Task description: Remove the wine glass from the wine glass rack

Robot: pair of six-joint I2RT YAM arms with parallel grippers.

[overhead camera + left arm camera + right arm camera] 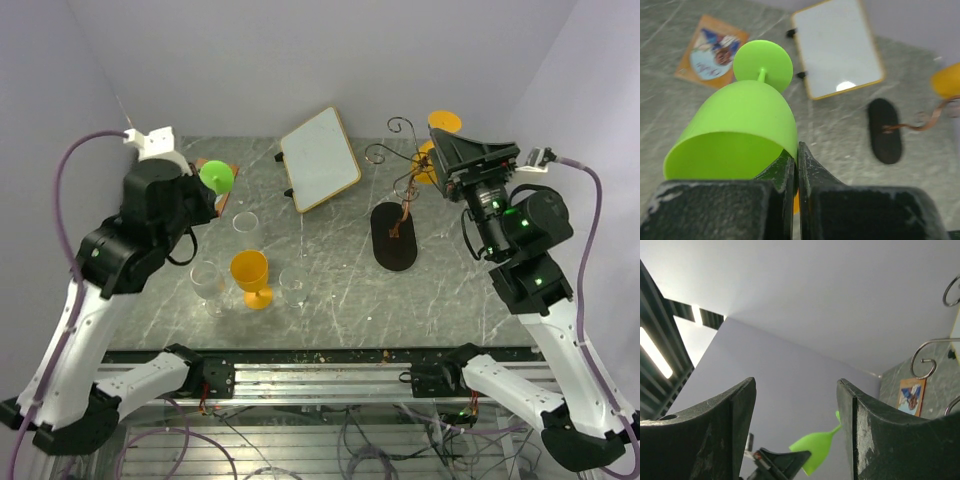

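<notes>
The wine glass rack [393, 236], copper wire with a black oval base, stands at the right back; its base also shows in the left wrist view [884, 131]. An orange wine glass [441, 123] hangs on its far side. My left gripper [797, 150] is shut on the rim of a green wine glass [740, 120] and holds it in the air at the left [216, 177], away from the rack. My right gripper [442, 160] is open and empty beside the rack's curled arms [925, 360].
An orange wine glass [250, 276] and three clear glasses [207, 281] [293, 283] [245, 222] stand at the front left. A framed whiteboard [320, 158] lies at the back middle. A picture card [712, 47] lies below the green glass.
</notes>
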